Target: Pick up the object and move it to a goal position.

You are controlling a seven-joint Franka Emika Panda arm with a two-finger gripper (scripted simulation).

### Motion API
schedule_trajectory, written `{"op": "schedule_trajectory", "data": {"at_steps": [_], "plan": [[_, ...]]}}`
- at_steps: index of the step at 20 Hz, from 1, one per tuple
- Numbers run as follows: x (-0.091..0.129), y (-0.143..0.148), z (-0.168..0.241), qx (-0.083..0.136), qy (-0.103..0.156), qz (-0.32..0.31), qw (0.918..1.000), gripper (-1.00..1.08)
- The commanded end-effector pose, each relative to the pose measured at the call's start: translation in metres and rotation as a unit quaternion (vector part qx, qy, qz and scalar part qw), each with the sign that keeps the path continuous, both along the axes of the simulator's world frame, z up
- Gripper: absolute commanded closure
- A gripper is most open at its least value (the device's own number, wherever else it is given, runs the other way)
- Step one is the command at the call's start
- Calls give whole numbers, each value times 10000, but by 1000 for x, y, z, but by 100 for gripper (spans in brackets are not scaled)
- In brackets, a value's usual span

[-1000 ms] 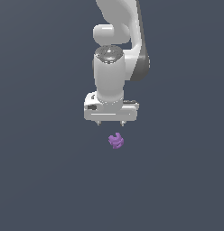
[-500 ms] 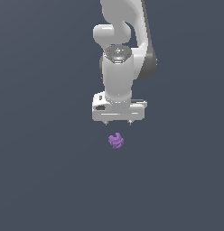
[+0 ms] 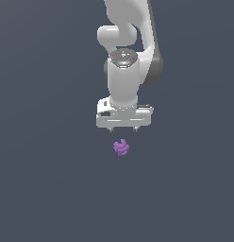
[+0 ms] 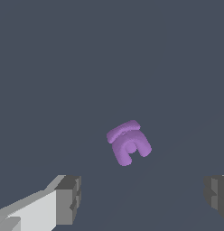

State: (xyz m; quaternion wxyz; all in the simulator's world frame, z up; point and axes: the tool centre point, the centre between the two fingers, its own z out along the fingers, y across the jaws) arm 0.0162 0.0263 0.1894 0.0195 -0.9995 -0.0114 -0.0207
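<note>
The object (image 3: 121,148) is a small purple knobbly piece with lobes and a notch, lying on the dark grey floor. In the exterior view my white gripper (image 3: 123,129) hangs just behind and above it, pointing down, apart from it. In the wrist view the object (image 4: 128,142) lies ahead of the two fingers (image 4: 68,200), which stand wide apart with nothing between them. The gripper is open and empty.
The white arm (image 3: 130,42) rises behind the gripper to the top of the exterior view. The floor (image 3: 43,179) is a plain dark grey surface with no other objects in view.
The gripper has moved toward the exterior view's right and slightly down, coming closer above the purple object. The object has not moved.
</note>
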Motion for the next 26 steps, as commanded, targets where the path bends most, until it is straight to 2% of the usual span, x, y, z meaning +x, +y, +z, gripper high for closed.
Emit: {"op": "schedule_trajectory", "data": {"at_steps": [1, 10, 18, 26], "plan": [[0, 0, -5, -18, 9, 110, 9999, -92], [4, -3, -40, -132, 59, 931, 9955, -92], [5, -4, -79, -216, 122, 1864, 9822, -92], [4, -4, -98, -239, 151, 2305, 9727, -92]]}}
